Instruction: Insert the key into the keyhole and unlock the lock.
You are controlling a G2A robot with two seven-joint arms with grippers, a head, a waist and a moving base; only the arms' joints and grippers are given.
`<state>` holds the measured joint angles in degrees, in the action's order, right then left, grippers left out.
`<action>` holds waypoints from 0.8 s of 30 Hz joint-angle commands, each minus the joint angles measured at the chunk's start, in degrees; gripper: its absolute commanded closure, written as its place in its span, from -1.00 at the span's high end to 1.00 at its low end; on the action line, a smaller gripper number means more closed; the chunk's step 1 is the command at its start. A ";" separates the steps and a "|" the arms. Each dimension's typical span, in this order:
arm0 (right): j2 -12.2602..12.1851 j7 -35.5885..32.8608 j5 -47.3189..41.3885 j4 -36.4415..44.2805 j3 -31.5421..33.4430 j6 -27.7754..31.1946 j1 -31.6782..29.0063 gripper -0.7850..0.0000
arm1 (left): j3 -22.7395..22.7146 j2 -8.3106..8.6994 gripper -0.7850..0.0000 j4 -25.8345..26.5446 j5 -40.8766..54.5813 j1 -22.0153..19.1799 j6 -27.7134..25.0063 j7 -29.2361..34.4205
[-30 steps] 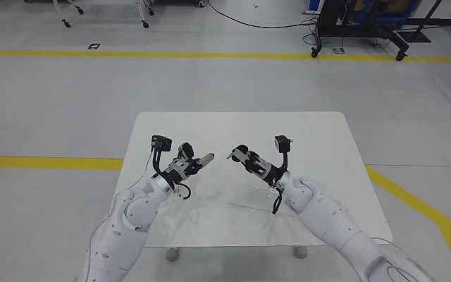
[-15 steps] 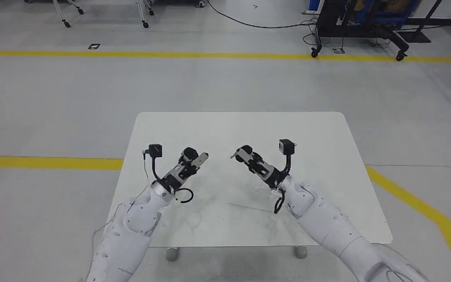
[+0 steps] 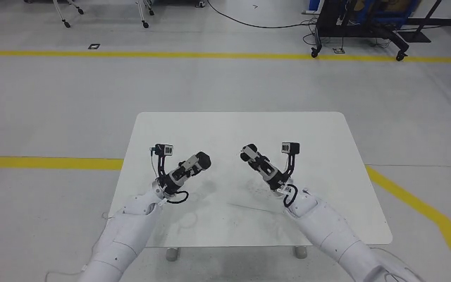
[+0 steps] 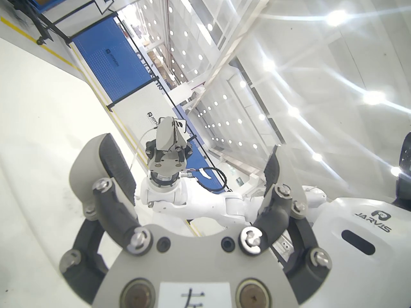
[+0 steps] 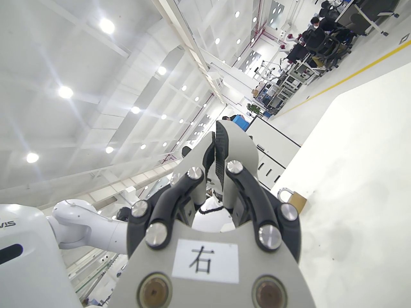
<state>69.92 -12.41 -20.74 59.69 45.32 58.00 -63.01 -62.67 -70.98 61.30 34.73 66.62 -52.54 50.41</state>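
Our left tool [image 4: 191, 155] hangs over the table [image 3: 310, 141] with fingers apart and empty, likely ready to steady the lock [image 5: 293, 198]. Our right tool's [image 5: 215, 136] fingers are pressed together, perhaps pinching the key, which we cannot make out. The lock lies on the table near the right tool.

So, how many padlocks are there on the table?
1. A brass padlock rests on the white table, near the right gripper. Others may be hidden from these views.
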 commanded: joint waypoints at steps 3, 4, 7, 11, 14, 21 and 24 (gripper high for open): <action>0.35 -3.01 -2.46 -0.17 0.05 0.00 0.12 -1.00 | 0.54 0.08 0.99 -1.38 -2.86 -1.15 -1.08 0.25; 0.47 -3.85 -2.88 -0.30 -0.05 0.00 0.20 -1.00 | 0.72 0.09 0.90 -1.35 -3.80 -1.30 -1.47 -0.14; 0.94 -6.14 -3.53 -0.97 -0.76 -0.39 0.65 -1.00 | 1.39 0.16 0.75 -0.75 -5.40 -1.46 -2.27 -0.94; 1.81 -8.11 -3.26 -2.08 -2.03 -1.79 1.51 -1.00 | 2.31 0.27 0.76 -0.49 -7.47 -1.80 -3.08 -1.75; 2.45 -8.53 -2.10 -2.90 -2.67 -2.12 2.10 -1.00 | 2.93 0.29 0.84 -0.93 -9.81 -2.36 -3.55 -2.23; 3.48 -7.19 2.42 -4.47 -2.69 -1.62 2.72 -1.00 | 3.87 0.01 0.71 -1.94 -12.15 -3.12 -3.98 -3.98; 3.94 -5.19 5.07 -4.99 -2.48 -1.56 2.77 -1.00 | 4.17 -0.02 0.44 -2.15 -13.50 -3.29 -3.92 -4.36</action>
<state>73.73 -18.19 -16.53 54.92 42.76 56.48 -60.30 -58.61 -70.98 59.23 21.73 63.37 -56.55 46.23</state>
